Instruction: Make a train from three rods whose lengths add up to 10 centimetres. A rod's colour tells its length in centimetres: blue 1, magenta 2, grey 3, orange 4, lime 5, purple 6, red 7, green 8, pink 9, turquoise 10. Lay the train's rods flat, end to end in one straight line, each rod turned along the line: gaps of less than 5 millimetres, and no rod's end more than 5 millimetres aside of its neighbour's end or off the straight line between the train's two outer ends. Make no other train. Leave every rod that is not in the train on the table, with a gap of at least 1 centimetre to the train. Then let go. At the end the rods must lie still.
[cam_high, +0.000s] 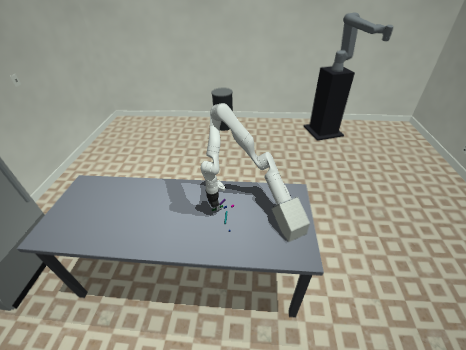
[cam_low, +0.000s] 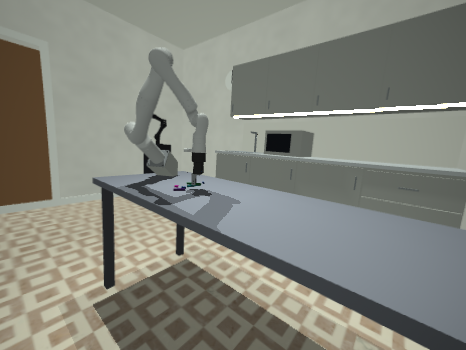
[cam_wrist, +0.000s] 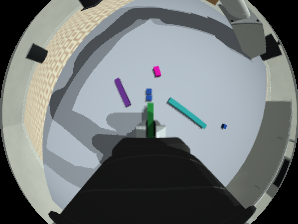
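My gripper (cam_wrist: 150, 126) is shut on a green rod (cam_wrist: 150, 117), low over the table; the rod sticks out ahead of the fingers. In the wrist view two small blue rods lie just beyond the green rod's far end, roughly in line with it. A magenta rod (cam_wrist: 157, 71) lies further on, slightly right. A purple rod (cam_wrist: 123, 92) lies to the left, slanted. A turquoise rod (cam_wrist: 186, 112) lies to the right, slanted. A third small blue rod (cam_wrist: 224, 125) sits far right. In the top view the gripper (cam_high: 215, 207) stands over the same cluster, with the turquoise rod (cam_high: 226, 217) beside it.
The arm's white base block (cam_high: 291, 218) stands on the table to the right of the rods. The arm's shadow falls across the table around the gripper. A second, grey arm on a black pedestal (cam_high: 331, 100) stands far off on the floor.
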